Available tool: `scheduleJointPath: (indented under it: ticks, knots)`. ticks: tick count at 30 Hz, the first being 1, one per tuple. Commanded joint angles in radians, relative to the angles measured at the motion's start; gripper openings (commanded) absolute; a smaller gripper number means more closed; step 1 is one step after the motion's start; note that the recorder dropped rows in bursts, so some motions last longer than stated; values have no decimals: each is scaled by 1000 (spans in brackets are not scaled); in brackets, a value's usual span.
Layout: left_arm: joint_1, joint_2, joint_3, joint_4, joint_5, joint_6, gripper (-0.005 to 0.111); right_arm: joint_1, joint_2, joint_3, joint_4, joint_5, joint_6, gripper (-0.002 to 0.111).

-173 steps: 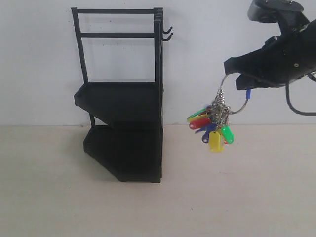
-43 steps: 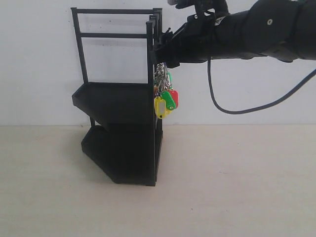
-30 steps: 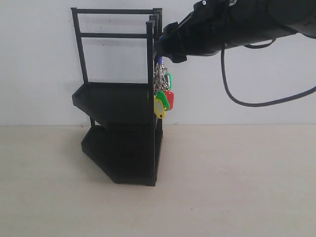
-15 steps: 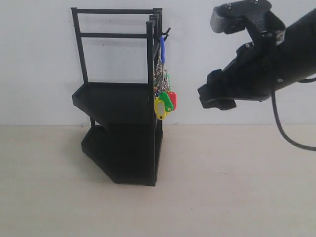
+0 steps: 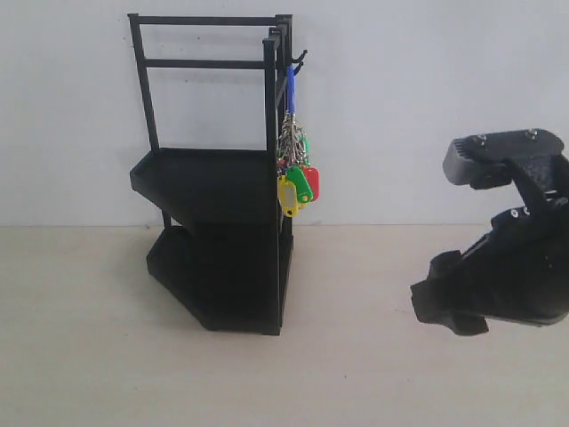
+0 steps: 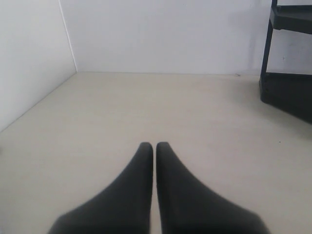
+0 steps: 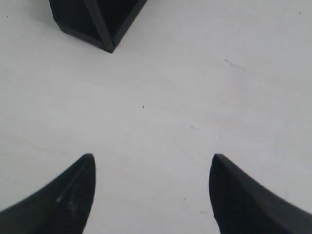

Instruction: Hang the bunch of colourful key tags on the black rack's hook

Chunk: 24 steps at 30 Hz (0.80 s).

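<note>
Our right gripper (image 7: 152, 195) hovers low, jaws wide, empty; left gripper (image 6: 154, 151) closed, seen only at its wrist. Key tag bunch (image 5: 297, 173) hangs from the black rack's hook (image 5: 300, 60).

Bright, even light and soft shadows on the tabletop (image 5: 356, 356); both wrist views show their fingers (image 6: 146, 161) blurred, out of focus.

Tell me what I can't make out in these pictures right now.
- Exterior view: which hook the colourful key tag bunch hangs from; too small.
- Left gripper: outside the exterior view.
- Black rack: cut by the edge in both wrist views.
- Right gripper fingertips: exterior view, dark and indistinct.
</note>
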Motion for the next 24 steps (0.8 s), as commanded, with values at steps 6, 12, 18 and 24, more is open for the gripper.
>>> scheduleJointPath:
  ticks: [6, 12, 18, 24]
  knots:
    - [-1, 4, -2, 0, -3, -6, 4, -5, -7, 60, 8, 102, 50, 2]
    - [-1, 4, -2, 0, -3, -6, 4, -5, -7, 64, 190, 110, 50, 2]
    - [-1, 4, -2, 0, -3, -6, 4, -5, -7, 64, 205, 69, 50, 2]
    - [-1, 4, -2, 0, -3, -6, 4, -5, -7, 103, 205, 20, 50, 2]
